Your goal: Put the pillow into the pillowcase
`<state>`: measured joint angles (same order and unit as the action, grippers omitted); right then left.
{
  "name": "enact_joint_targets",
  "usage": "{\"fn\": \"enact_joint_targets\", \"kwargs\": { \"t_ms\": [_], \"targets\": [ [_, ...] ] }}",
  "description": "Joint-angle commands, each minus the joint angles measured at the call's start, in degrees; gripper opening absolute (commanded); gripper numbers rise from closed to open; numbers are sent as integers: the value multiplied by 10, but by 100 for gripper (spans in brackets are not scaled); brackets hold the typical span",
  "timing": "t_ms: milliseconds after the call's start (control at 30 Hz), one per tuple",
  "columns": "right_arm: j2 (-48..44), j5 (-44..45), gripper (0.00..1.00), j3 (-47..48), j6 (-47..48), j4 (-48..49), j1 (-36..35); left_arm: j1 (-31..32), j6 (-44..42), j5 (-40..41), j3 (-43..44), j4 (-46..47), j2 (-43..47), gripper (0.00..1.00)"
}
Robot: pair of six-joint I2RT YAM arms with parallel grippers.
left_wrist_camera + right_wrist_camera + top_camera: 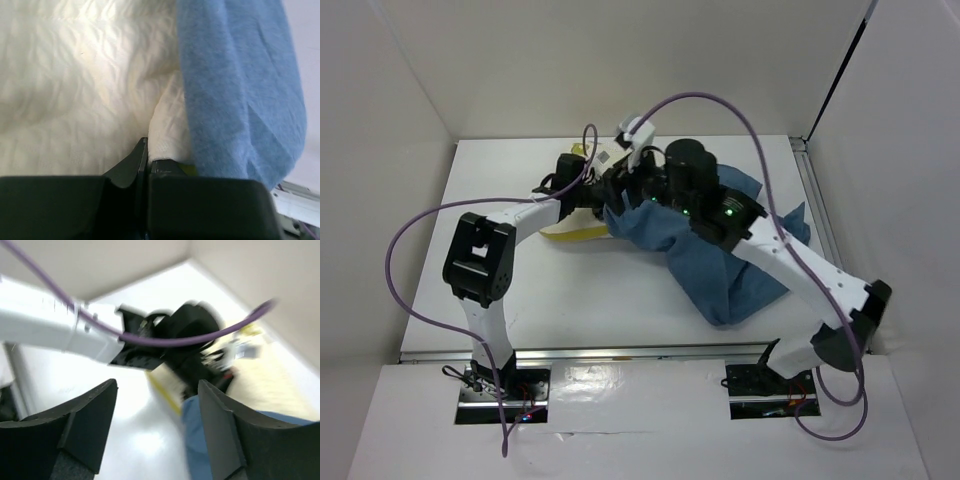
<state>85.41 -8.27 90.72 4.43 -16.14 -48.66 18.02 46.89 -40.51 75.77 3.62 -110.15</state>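
While the left gripper (147, 150) pinches a fold of the pillow (75, 85), we see the right gripper (157, 385) held wide apart and empty above the table (570, 300).
We find the cream pillow lying toward the far middle of the table, mostly hidden under both arms, one yellow-edged side showing to the left of the pillowcase (720, 270). The blue pillowcase sprawls wrinkled from the far middle toward the near right, its left edge overlapping the pillow. Beside the left gripper's clamped grip, blue cloth touches the quilted cream fabric.
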Motion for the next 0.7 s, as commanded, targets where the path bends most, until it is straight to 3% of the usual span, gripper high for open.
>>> {"fn": "enact_joint_targets", "kwargs": {
  "t_ms": [0,133,167,233,267,333,433,533,633,667],
  "targets": [
    [-60,140,72,-18,28,75,1,-8,-46,53,20,-60,20,0],
    [-60,223,65,-28,28,34,11,-8,-77,87,4,-101,42,2],
    [-53,235,61,-21,20,15,11,-8,-98,102,4,-113,48,16],
    [-43,221,60,-21,-12,-48,47,-8,-121,127,4,-148,68,33],
    [-34,201,57,-21,-27,-67,62,-8,-130,136,4,-157,76,50],
    [-9,161,55,-21,-72,-129,118,0,-163,161,4,-181,92,62],
    [54,85,42,9,-132,-213,200,16,-205,212,-2,-214,135,69],
    [94,-11,28,45,-171,-239,275,23,-241,263,-16,-214,183,72],
    [140,-65,24,74,-192,-251,298,35,-273,322,-21,-214,204,73],
    [159,-77,18,83,-192,-251,299,41,-282,337,-15,-214,204,76]
  ]
}}
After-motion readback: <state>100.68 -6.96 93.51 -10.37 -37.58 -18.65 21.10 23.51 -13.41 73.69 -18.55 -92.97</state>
